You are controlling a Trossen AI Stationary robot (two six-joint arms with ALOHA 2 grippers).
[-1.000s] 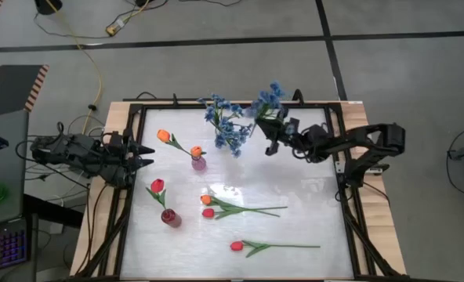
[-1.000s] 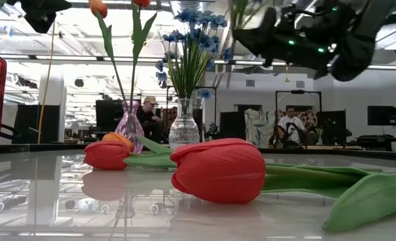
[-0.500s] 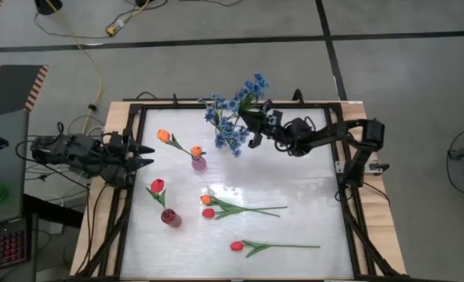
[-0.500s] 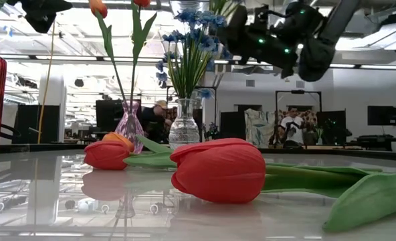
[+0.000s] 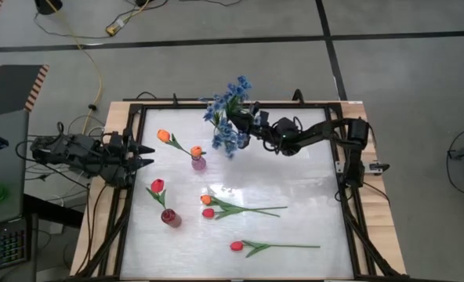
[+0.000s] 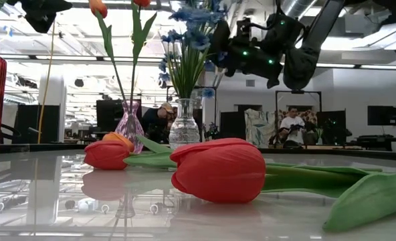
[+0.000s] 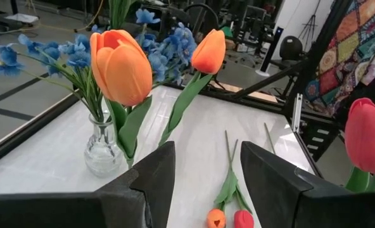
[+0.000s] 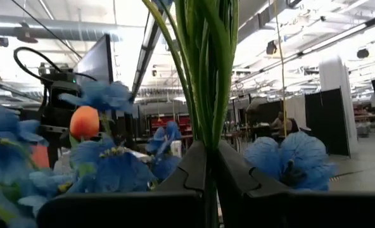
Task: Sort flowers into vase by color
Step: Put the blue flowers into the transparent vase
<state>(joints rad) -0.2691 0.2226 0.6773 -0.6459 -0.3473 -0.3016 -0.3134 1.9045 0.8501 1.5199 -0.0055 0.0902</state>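
Right gripper (image 5: 251, 125) clamped on a bunch of green stems (image 8: 206, 69), fingers pressed tight either side, holding a blue sprig (image 5: 236, 90) above the far middle of the table (image 5: 310, 196), right over the clear vase (image 6: 184, 124) already full of blue blossoms (image 5: 226, 135). Stem ends hidden behind the fingers in the right wrist view; hard to tell from above where the held sprig stops and the vase's bunch starts, possibly touching. Left gripper (image 5: 146, 155) parked at the table's left edge, fingers spread apart, nothing between them. Two orange tulips (image 7: 121, 66) upright in a small pink vase (image 5: 198, 163) toward the table's back left, vase itself cut off behind the fingers in the left wrist view. One red tulip (image 5: 157, 186) leaning in a red vase (image 5: 171, 218) toward the front left, only a sliver of that vase at the low view's edge. Lying flat on the table: an orange bud (image 5: 206, 200) and a red bud (image 5: 208, 212) side by side with stems crossing, and another red tulip (image 5: 237, 246) nearer the front. People far back in the room, too small to make out.
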